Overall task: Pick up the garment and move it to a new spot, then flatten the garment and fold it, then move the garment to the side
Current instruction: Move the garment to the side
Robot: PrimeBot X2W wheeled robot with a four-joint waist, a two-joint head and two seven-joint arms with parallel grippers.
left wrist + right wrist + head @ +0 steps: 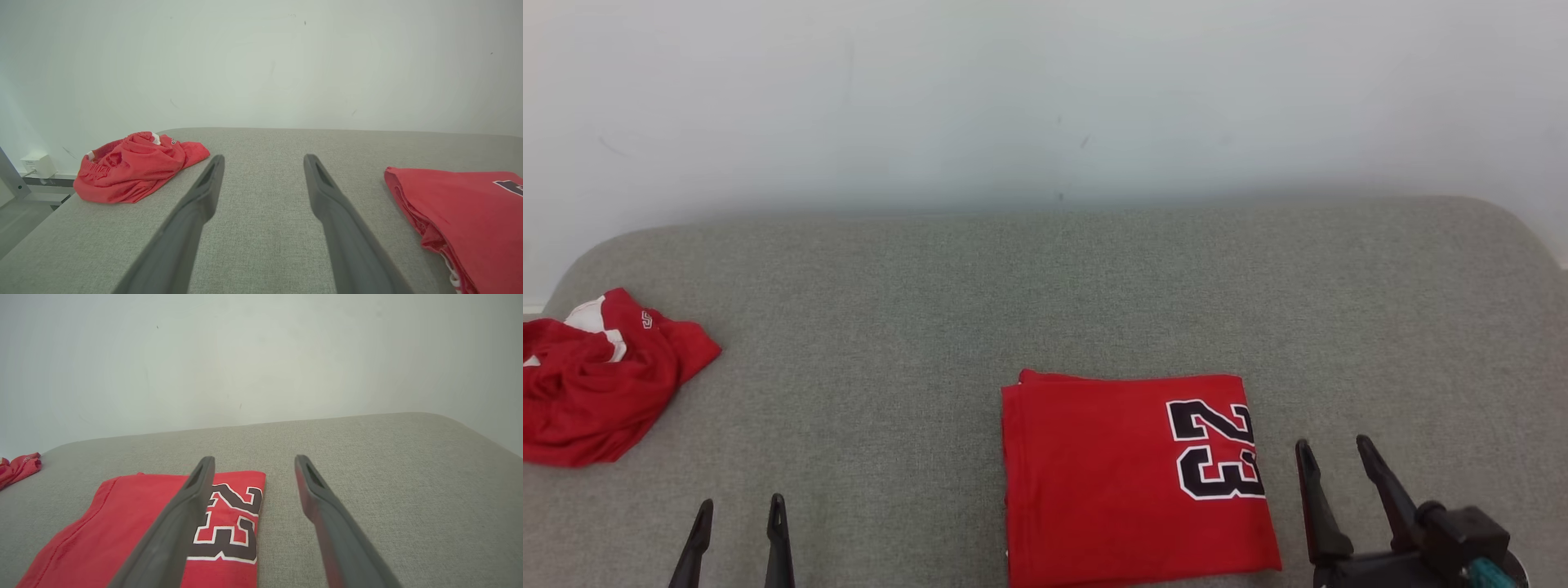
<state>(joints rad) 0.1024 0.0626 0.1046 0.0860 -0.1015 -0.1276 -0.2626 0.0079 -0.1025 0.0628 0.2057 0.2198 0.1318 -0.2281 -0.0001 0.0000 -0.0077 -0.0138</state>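
A red garment (1111,474) with a black "23" lies folded into a flat rectangle on the grey padded surface (915,310), right of centre near the front edge. It also shows in the left wrist view (470,212) and the right wrist view (122,522). My right gripper (1333,445) stands open just right of the fold, nothing between its fingers (255,459). Low at the front left my left gripper (741,505) is open and empty over bare fabric (264,159), well left of the folded garment.
A second red garment (596,384) with white trim lies crumpled at the surface's left edge (135,167). A pale wall (1045,98) runs behind the surface. A white socket box (39,165) sits on the wall low at the left.
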